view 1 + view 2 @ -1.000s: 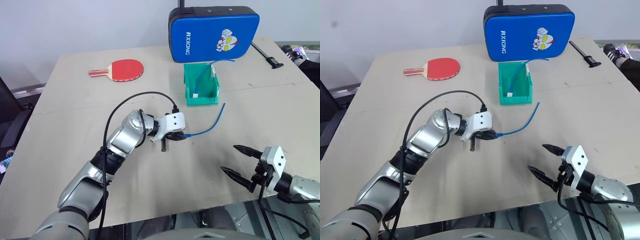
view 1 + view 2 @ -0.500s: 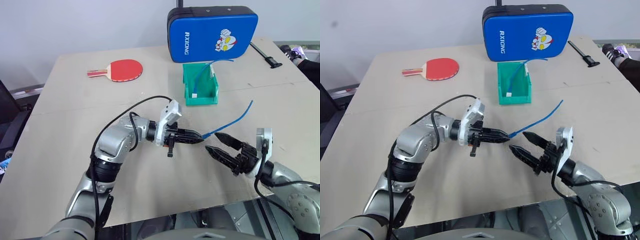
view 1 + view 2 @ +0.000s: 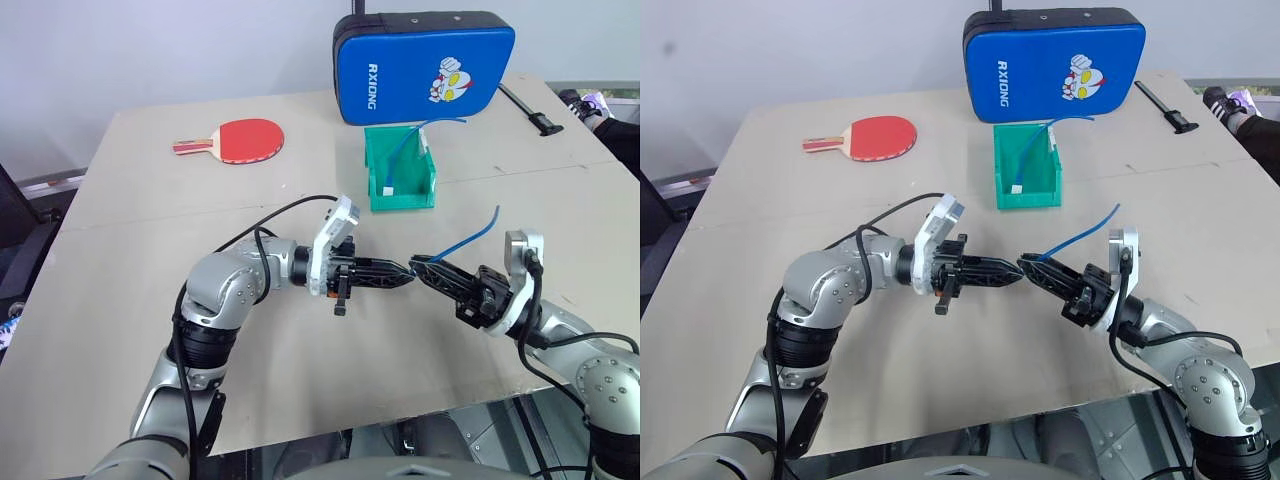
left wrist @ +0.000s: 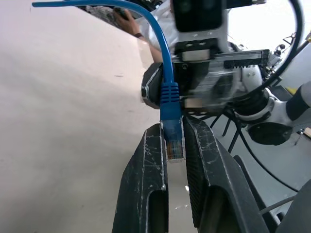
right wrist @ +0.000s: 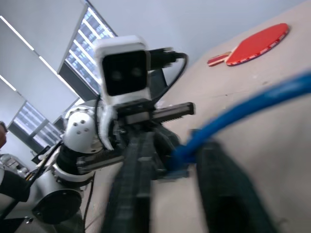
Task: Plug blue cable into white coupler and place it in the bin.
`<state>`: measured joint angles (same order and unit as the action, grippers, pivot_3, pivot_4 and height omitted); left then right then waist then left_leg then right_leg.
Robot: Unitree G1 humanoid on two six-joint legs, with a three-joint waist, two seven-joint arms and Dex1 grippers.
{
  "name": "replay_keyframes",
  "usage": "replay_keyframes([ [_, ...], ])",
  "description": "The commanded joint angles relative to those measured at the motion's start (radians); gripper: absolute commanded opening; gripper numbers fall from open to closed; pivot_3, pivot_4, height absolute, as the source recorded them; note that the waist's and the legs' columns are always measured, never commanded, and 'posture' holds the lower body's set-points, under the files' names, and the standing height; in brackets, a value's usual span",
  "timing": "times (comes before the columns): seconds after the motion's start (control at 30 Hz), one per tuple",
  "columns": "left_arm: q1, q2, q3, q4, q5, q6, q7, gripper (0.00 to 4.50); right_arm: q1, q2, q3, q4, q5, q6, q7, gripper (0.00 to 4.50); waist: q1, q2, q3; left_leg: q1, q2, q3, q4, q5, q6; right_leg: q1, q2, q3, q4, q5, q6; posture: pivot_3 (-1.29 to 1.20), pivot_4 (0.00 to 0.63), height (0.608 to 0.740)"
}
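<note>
The blue cable (image 3: 470, 238) hangs above the table between my two grippers, its free end curving up to the right. My left gripper (image 3: 405, 276) points right and is shut on the cable's clear plug (image 4: 174, 145), which sits between its fingers (image 4: 146, 160). My right gripper (image 3: 418, 264) meets it tip to tip from the right and is shut on the cable just behind the blue boot (image 4: 170, 94). The cable runs between its fingers in the right wrist view (image 5: 243, 109). The green bin (image 3: 378, 160) stands farther back at centre. The white coupler is hidden.
In the bin lies another blue cable (image 3: 405, 148) with a small white piece (image 3: 392, 190) at its end. Behind it stands a blue padded case (image 3: 425, 65). A red paddle (image 3: 250, 138) lies at the back left, a black tool (image 3: 530, 110) at the back right.
My right gripper swung up and left to meet the left one and shut on the cable. The left gripper lifted the plug off the table and turned; the cable's free end rose.
</note>
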<state>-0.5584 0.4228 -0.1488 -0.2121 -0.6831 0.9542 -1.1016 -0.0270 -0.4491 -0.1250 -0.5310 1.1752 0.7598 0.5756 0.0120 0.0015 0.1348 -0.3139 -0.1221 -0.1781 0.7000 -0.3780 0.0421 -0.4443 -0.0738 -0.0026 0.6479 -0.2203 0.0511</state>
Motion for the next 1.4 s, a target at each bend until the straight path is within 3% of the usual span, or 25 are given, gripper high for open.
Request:
replay_keyframes([
  [0.03, -0.006, -0.002, 0.007, -0.029, -0.028, 0.002, 0.022, 0.0, -0.011, -0.008, 0.02, -0.032, 0.018, 0.01, 0.007, 0.09, 0.0, 0.0, 0.0, 0.0, 0.0, 0.0, 0.0, 0.0, 0.0, 0.0, 0.0, 0.0, 0.0, 0.0, 0.0, 0.0, 0.15, 0.74],
  [0.3, -0.008, -0.011, 0.014, -0.023, -0.044, -0.02, 0.045, 0.0, -0.021, 0.006, 0.031, -0.029, 0.017, 0.002, -0.006, 0.09, 0.0, 0.0, 0.0, 0.0, 0.0, 0.0, 0.0, 0.0, 0.0, 0.0, 0.0, 0.0, 0.0, 0.0, 0.0, 0.0, 0.15, 0.74],
  [0.5, 0.036, 0.006, 0.055, -0.059, -0.009, -0.082, 0.123, 2.77, -0.024, 0.016, 0.014, -0.025, 0.014, -0.014, -0.015, 0.0, -0.001, 0.0, 0.0, 0.0, 0.0, 0.0, 0.0, 0.0, 0.0, 0.0, 0.0, 0.0, 0.0, 0.0, 0.0, 0.0, 0.15, 0.74],
  [0.57, 0.086, 0.044, 0.089, -0.118, 0.006, -0.112, 0.151, 3.65, -0.013, 0.004, 0.0, -0.024, -0.006, -0.025, -0.007, 0.0, -0.002, 0.0, 0.0, 0.0, 0.0, 0.0, 0.0, 0.0, 0.0, 0.0, 0.0, 0.0, 0.0, 0.0, 0.0, 0.0, 0.15, 0.74],
  [0.6, 0.123, 0.074, 0.113, -0.156, 0.015, -0.128, 0.163, 3.82, -0.011, -0.002, -0.017, -0.019, -0.008, -0.032, -0.006, 0.0, -0.005, 0.0, 0.0, 0.0, 0.0, 0.0, 0.0, 0.0, 0.0, 0.0, 0.001, 0.001, 0.0, 0.0, 0.0, 0.0, 0.15, 0.74],
  [0.63, 0.151, 0.097, 0.13, -0.184, 0.018, -0.139, 0.173, 4.46, -0.009, -0.006, -0.029, -0.016, -0.009, -0.037, -0.006, 0.0, -0.007, 0.0, 0.0, 0.0, 0.0, 0.0, 0.0, 0.0, 0.0, -0.001, 0.001, 0.002, 0.0, 0.0, 0.0, 0.0, 0.15, 0.74],
  [0.8, 0.342, 0.193, 0.239, -0.236, 0.119, -0.274, 0.244, 4.49, 0.004, -0.035, -0.077, 0.001, -0.035, -0.061, 0.008, 0.0, -0.003, 0.001, 0.0, 0.001, 0.0, 0.0, -0.003, 0.0, 0.0, -0.001, 0.002, 0.003, -0.001, 0.0, 0.0, 0.0, 0.15, 0.74],
  [0.97, 0.521, 0.252, 0.259, -0.091, 0.361, -0.63, 0.268, 4.49, 0.005, -0.034, -0.066, 0.016, -0.05, -0.071, 0.025, 0.0, 0.002, 0.0, 0.0, 0.005, 0.0, 0.001, -0.012, 0.0, 0.0, -0.001, 0.001, 0.003, -0.004, 0.001, -0.001, 0.0, 0.15, 0.74],
  [1.4, 0.441, 0.305, 0.214, 0.275, 0.467, -0.938, 0.126, 4.49, 0.001, -0.004, -0.028, 0.018, -0.108, -0.094, 0.041, 0.0, -0.002, 0.0, 0.0, 0.004, 0.001, 0.001, -0.014, 0.0, 0.0, -0.002, 0.002, 0.0, -0.005, 0.002, -0.002, 0.0, 0.15, 0.74],
])
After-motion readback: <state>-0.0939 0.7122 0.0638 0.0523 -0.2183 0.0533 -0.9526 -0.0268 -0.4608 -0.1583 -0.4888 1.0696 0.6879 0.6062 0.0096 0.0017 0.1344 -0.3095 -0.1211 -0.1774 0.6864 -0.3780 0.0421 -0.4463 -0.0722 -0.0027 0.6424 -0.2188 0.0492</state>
